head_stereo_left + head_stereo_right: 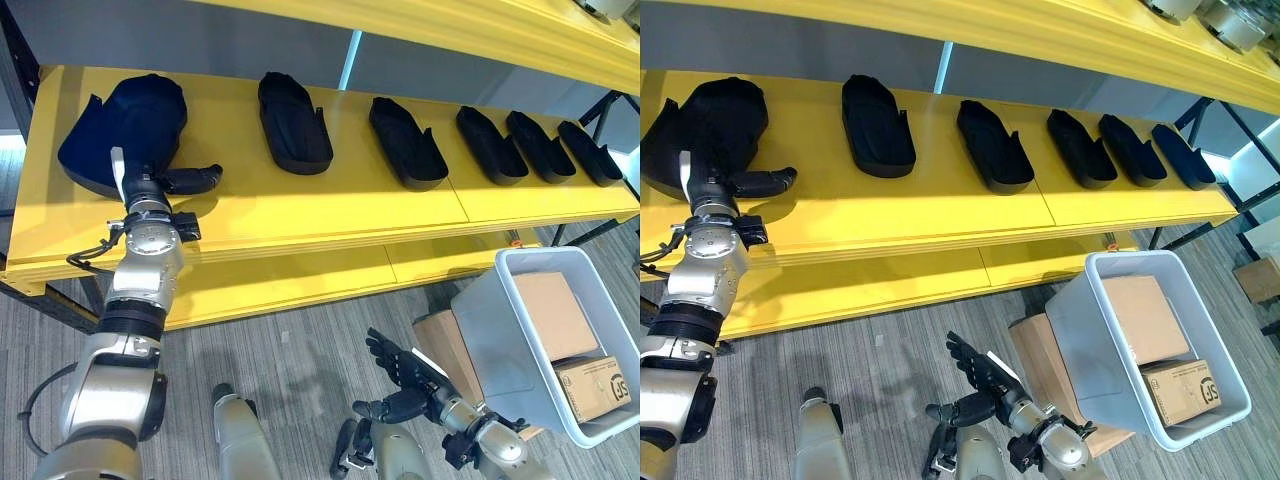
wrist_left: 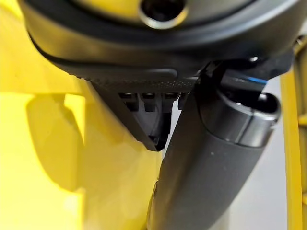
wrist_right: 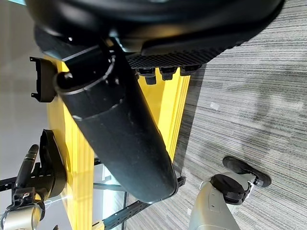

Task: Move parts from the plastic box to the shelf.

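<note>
- My left hand (image 1: 148, 150) lay on the yellow shelf (image 1: 300, 215), on top of the large black part (image 1: 130, 125) at the shelf's left end. The thumb stuck out sideways over the shelf surface. My fingers were hidden against the part, so I could not tell whether they gripped it or rested flat.
- My right hand (image 1: 400, 385) hung low over the grey floor (image 1: 290, 350), fingers spread and holding nothing, just beside the plastic box (image 1: 500, 370).
- The plastic box stood tilted on the floor below the shelf's right end. In it I saw two cardboard cartons (image 1: 560, 340); I could make out no loose black part there.
- Five more black parts (image 1: 295, 125) lay in a row along the same shelf, the right three close together, running to the right end.
- Step in hand, as I judged it: setting down the large part at the left end.
- To do it well, I judged: let the part sit flat and fully back from the shelf's front edge, loosen the fingers before lifting, and draw the hand straight away so the thumb does not drag the part along.
</note>
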Available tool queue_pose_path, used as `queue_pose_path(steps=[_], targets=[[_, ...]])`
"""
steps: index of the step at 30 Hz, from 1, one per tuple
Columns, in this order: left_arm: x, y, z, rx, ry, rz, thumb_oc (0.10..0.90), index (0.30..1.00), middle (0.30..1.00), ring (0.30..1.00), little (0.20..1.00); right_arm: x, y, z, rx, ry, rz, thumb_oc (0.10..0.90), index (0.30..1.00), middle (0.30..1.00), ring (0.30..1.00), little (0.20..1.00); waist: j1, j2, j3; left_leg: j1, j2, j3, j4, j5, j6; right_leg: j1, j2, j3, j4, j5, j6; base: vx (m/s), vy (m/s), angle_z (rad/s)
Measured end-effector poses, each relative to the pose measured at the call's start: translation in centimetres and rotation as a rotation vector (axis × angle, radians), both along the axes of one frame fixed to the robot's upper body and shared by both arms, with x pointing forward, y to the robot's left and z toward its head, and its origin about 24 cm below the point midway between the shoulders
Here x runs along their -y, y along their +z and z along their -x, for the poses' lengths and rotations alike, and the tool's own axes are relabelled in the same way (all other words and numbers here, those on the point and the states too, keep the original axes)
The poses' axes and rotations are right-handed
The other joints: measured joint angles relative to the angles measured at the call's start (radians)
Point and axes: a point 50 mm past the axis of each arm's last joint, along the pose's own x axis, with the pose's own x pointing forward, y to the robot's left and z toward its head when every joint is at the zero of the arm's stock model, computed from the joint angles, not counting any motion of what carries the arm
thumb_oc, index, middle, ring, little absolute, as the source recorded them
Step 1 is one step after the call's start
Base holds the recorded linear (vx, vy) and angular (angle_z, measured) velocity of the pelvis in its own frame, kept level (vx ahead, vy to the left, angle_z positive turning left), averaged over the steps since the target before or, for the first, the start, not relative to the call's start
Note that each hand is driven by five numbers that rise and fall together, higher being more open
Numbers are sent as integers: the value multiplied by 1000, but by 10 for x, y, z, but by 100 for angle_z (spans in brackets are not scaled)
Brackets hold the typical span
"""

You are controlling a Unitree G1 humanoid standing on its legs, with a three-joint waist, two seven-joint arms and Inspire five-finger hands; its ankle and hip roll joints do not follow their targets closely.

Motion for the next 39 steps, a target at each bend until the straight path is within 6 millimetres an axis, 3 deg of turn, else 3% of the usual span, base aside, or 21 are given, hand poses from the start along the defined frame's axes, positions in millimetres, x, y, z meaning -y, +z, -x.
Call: queue_pose_path(steps=[6, 14, 22, 26, 30, 39], targets=[[0, 1, 0, 25, -2, 53, 900, 1000, 1000, 1000, 1000, -2, -1, 1, -3, 3, -1, 900, 1000, 1000, 1000, 1000, 0, -2, 0, -5, -2, -5, 3, 3, 3, 0, 0, -4, 0, 0, 0, 1, 2, 1], [7, 3, -1, 131, -14, 296, 900, 1000, 1000, 1000, 1000, -4, 0, 0, 1, 2, 0, 900, 1000, 1000, 1000, 1000, 0, -2, 0, -5, -4, -5, 3, 2, 1, 0, -2, -4, 1, 0, 0, 0, 0, 0], [10, 3, -3, 163, -42, 417, 900, 1000, 1000, 1000, 1000, -4, 2, -4, 15, 0, 2, 900, 1000, 1000, 1000, 1000, -9, -2, 0, -6, -4, 0, 3, 0, -1, -8, -3, 2, 6, -2, 3, 0, 0, 0], [24, 8, -9, 202, -76, 519, 900, 1000, 1000, 1000, 1000, -5, 4, -6, 23, 0, 2, 900, 1000, 1000, 1000, 1000, -10, -2, 0, -6, -12, 0, 3, 0, -1, -10, -11, 2, 9, -4, 6, 8, 3, 3], [34, 12, -12, 236, -101, 583, 900, 1000, 1000, 1000, 1000, -5, 4, -8, 28, -7, 5, 900, 1000, 1000, 1000, 1000, -13, -2, 0, -5, -15, 3, 3, 1, 3, -13, -17, 3, 17, -11, 5, 8, 2, 2], [36, 18, -12, 276, -103, 627, 900, 1000, 1000, 1000, 1000, -4, 4, -8, 30, -16, 7, 900, 1000, 1000, 1000, 1000, -13, -2, 0, -5, -15, 5, 3, 0, 4, -13, -18, 3, 17, -12, 5, 0, 0, 0]])
